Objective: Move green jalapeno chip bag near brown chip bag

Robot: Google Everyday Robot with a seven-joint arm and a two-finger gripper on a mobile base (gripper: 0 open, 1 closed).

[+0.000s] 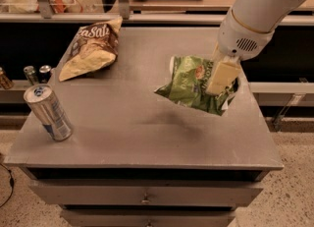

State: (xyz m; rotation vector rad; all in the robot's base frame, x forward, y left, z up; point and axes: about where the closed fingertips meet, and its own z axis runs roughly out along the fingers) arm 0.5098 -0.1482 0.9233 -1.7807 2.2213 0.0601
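The green jalapeno chip bag hangs in the air above the right half of the grey table, tilted, with its shadow on the tabletop below. My gripper is shut on the bag's right end, its cream fingers pressed over it. The brown chip bag, dark brown and tan with white lettering, lies at the table's far left corner, well apart from the green bag.
A silver drink can stands tilted near the table's left front edge. Three small can tops show on a lower shelf left of the table. A counter with a rail runs behind the table. Drawers sit under the tabletop.
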